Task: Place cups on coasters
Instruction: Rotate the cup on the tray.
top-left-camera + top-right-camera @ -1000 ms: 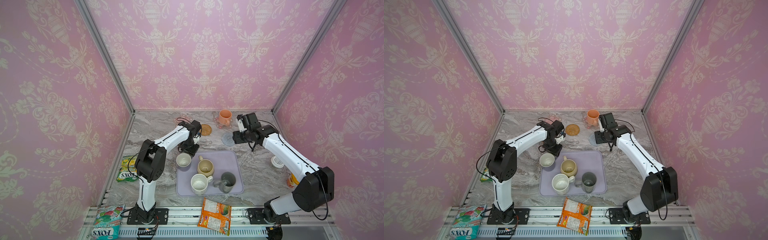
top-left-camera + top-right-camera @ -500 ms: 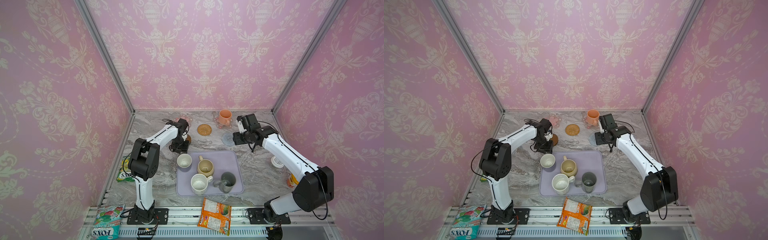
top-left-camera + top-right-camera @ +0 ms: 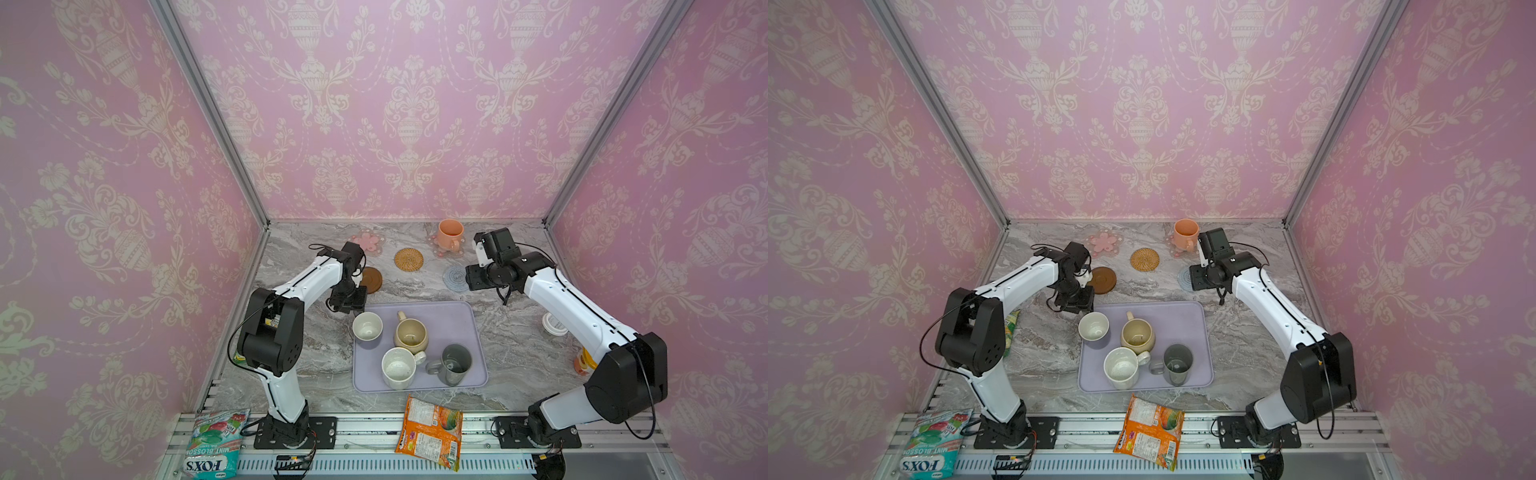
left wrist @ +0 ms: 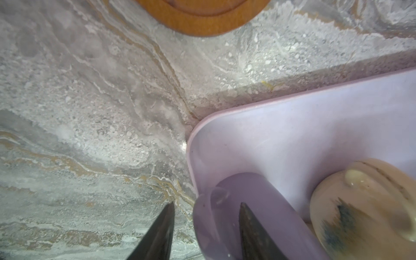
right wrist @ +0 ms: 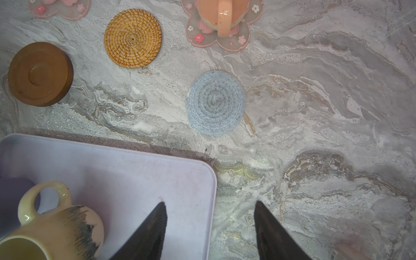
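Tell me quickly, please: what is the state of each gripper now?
Left gripper: open, at the lavender mug, holding nothing.
Right gripper: open, holding nothing.

Lavender tray (image 3: pixel 451 319) is noted centrally; orange packet (image 3: pixel 430 435) and FOX'S bag (image 3: pixel 212 444) are recorded at the front rail (image 3: pixel 365 432).

Marble bench (image 3: pixel 519 361). Lavender tray (image 3: pixel 453 320) sits front-centre. Toward rear edge: pink flower coaster (image 3: pixel 368 243), second pink flower coaster (image 3: pixel 434 248), rattan coaster (image 3: pixel 409 259), brown wooden coaster (image 3: pixel 372 279), grey-blue coaster (image 3: pixel 454 277), all apart. White lid (image 3: pixel 553 325) near right edge.
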